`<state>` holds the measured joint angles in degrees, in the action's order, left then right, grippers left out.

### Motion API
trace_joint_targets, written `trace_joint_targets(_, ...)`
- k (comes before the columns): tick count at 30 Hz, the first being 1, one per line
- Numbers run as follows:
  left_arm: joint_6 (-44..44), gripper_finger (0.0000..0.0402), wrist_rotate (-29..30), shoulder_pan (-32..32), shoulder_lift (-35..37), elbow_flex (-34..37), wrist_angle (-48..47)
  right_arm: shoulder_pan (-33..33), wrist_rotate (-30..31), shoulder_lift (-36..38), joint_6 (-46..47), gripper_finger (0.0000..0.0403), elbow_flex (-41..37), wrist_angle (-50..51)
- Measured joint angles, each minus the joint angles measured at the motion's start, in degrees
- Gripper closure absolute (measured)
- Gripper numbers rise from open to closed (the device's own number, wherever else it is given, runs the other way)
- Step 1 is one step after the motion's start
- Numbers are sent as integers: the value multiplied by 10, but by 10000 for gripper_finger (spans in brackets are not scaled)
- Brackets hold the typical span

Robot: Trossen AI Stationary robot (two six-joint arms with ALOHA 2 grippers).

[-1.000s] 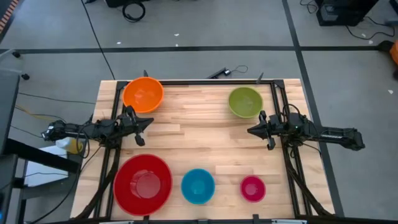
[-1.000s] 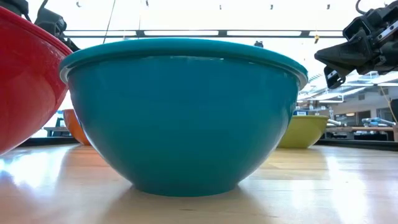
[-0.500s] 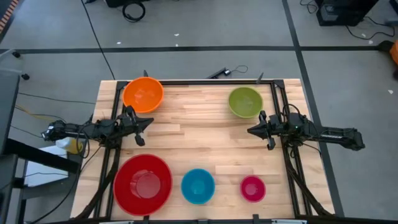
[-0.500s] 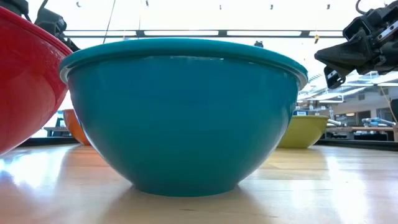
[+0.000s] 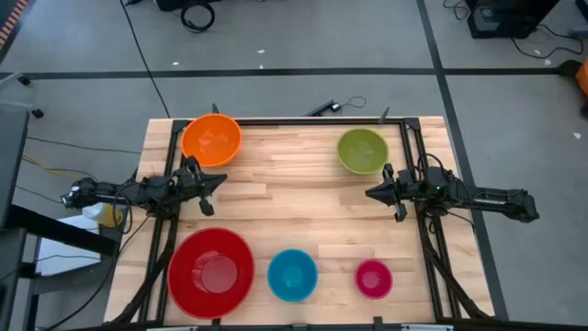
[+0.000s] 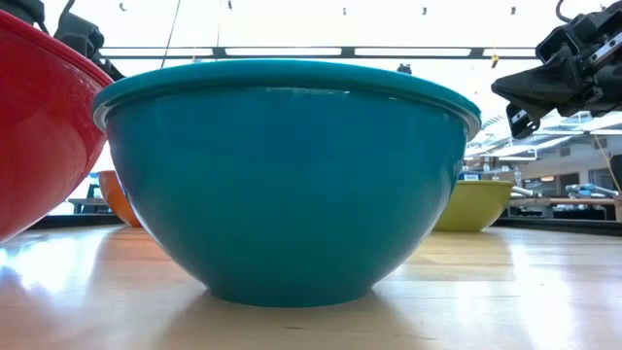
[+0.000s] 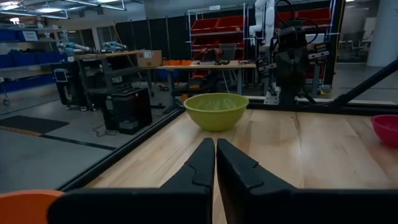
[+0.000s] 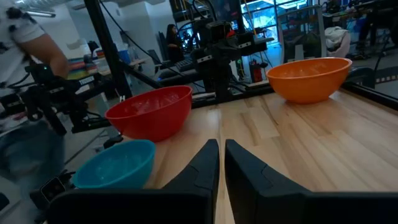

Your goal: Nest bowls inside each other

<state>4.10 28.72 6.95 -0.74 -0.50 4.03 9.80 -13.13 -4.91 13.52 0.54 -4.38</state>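
Five bowls stand apart on their bases on the wooden table [image 5: 294,207]. The red bowl [image 5: 211,271], the blue bowl [image 5: 292,274] and the pink bowl [image 5: 373,278] line the near edge. The orange bowl [image 5: 211,140] is at the far left, the olive green bowl [image 5: 362,151] at the far right. My left gripper [image 5: 220,180] hovers shut at the left edge, pointing level toward the middle. My right gripper [image 5: 369,193] hovers shut at the right edge, facing it. Neither holds anything.
Black frame rails [image 5: 294,119] run along the table's far, left and right edges. The middle of the table between the two grippers is bare wood. A person [image 8: 37,43] shows in the room beyond the table in the right wrist view.
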Motion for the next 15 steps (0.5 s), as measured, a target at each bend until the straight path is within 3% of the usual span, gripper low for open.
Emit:
trace_joint_targets(2, 3, 381, 0, 0, 0, 0, 0, 0, 0, 0, 0, 368, 0, 0)
trace_joint_targets(8, 161, 381, 8, -5, 0, 0, 34, 0, 0, 0, 0, 368, 0, 0)
trace_joint_targets(12, 230, 381, 104, -12, -6, 0, 50, 0, 0, 0, 0, 368, 0, 0)
trace_joint_targets(15, 239, 381, 119, -12, -6, 0, 49, 0, 0, 0, 0, 368, 0, 0)
